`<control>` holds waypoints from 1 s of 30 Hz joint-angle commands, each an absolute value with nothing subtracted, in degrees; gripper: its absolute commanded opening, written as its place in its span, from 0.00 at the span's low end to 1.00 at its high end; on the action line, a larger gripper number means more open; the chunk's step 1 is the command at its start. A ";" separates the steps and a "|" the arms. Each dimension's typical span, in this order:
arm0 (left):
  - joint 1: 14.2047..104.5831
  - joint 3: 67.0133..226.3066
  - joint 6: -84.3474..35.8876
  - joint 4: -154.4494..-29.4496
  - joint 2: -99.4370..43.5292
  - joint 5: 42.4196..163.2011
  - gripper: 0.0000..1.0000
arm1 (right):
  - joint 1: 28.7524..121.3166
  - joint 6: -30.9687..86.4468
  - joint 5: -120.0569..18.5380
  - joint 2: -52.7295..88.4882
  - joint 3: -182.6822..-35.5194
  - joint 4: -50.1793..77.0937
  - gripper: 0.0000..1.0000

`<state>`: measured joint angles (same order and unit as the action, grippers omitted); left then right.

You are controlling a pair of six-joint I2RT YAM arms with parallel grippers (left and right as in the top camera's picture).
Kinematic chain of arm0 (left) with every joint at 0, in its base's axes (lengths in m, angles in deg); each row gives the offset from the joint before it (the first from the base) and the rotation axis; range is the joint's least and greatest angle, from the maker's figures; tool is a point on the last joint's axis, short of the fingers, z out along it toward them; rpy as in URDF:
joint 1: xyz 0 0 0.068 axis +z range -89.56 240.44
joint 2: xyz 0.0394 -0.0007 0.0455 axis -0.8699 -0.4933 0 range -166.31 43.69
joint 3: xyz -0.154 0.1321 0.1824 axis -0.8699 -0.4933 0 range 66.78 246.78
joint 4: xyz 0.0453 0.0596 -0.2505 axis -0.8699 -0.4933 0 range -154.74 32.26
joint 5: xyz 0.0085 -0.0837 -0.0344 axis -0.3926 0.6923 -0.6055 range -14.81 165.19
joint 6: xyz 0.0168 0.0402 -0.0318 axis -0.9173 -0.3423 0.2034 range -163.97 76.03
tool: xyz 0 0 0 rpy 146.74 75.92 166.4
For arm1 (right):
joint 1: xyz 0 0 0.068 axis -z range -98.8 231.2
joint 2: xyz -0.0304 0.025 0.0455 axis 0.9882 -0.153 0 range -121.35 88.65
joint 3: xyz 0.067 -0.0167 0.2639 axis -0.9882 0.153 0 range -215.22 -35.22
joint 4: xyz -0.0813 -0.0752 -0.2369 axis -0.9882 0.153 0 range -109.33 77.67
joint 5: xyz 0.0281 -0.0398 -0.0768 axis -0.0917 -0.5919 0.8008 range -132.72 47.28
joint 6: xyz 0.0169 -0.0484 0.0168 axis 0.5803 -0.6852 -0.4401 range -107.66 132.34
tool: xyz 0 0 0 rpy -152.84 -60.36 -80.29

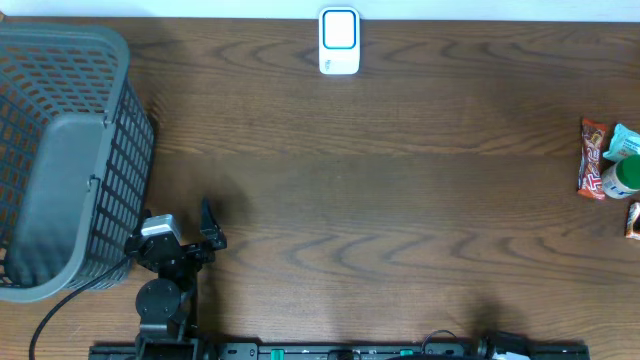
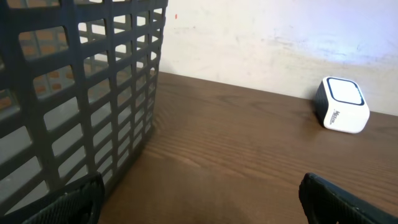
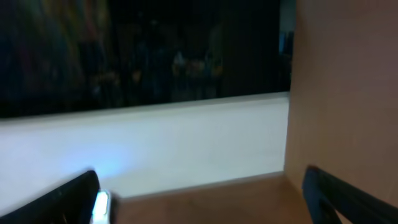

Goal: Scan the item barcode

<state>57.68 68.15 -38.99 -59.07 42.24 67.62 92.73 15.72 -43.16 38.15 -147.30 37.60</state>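
My left claw hangs wide open and empty, low over the wooden counter. It sits just beside the grey mesh basket that fills the counter's left end. The white barcode scanner stands at the middle of the far edge, well apart from both my arms. The items lie at the right edge: a red snack packet touches a green-and-white item, and a third item near them is cut off by the frame. My right claw is also spread wide and holds nothing. Its camera faces a pale wall under a dark pane. From overhead, only a small part of that arm shows at the near edge.
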 commanded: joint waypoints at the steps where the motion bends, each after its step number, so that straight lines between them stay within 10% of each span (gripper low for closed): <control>1: 57.85 67.04 -38.27 -61.03 42.33 67.27 1.00 | 92.25 15.08 -43.12 42.70 -134.60 30.82 0.99; 16: 57.85 67.04 -38.27 -61.03 42.33 67.27 1.00 | 92.22 26.25 -44.37 77.78 -71.06 -14.33 0.99; 30: 57.85 67.04 -38.27 -61.03 42.35 67.27 1.00 | 88.53 25.23 -43.73 88.38 -42.80 -30.53 0.99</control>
